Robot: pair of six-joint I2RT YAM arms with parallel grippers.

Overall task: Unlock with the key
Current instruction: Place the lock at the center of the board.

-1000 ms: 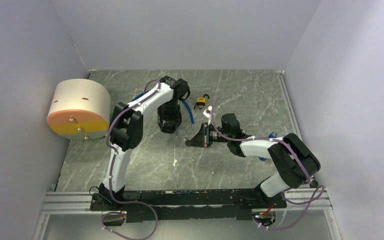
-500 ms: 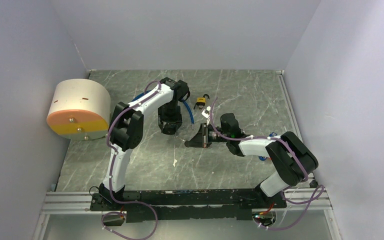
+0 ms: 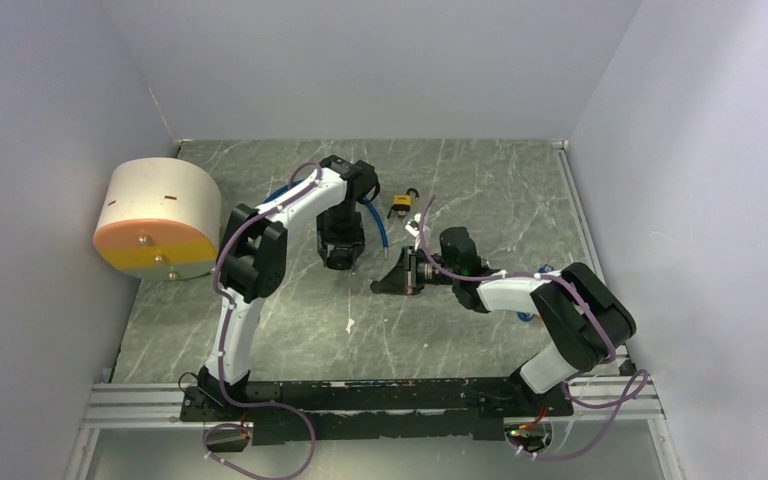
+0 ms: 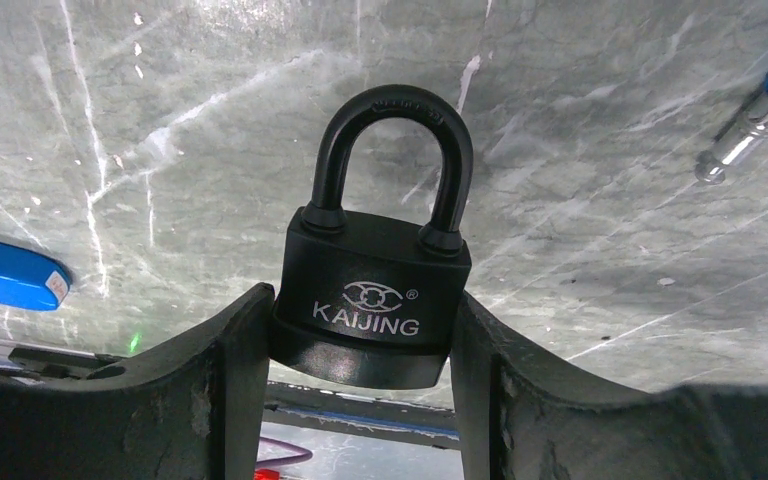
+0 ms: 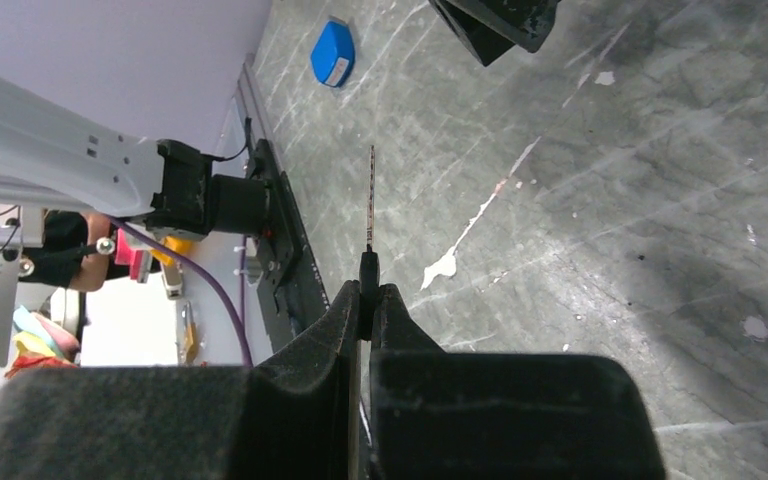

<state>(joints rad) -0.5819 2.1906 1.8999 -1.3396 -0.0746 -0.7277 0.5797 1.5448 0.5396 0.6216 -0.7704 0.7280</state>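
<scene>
A black padlock [image 4: 378, 275] marked KAIJING, its shackle closed, stands upright between the fingers of my left gripper [image 4: 360, 308], which is shut on its body. From above, the left gripper [image 3: 340, 255] points down at mid-table and the padlock cannot be made out under it. My right gripper [image 5: 365, 300] is shut on the black head of a key [image 5: 369, 200]. The thin blade, seen edge-on, sticks out ahead of the fingers. From above, the right gripper [image 3: 385, 282] lies low, just right of the left one. The left gripper's dark fingers [image 5: 495, 25] show at the top of the right wrist view.
A small yellow padlock [image 3: 400, 207] and a blue hose [image 3: 375, 222] lie behind the grippers. A round beige, orange and yellow drum [image 3: 155, 220] stands at the left wall. A blue block [image 5: 332, 52] lies on the marbled table near the black base rail [image 3: 380, 395].
</scene>
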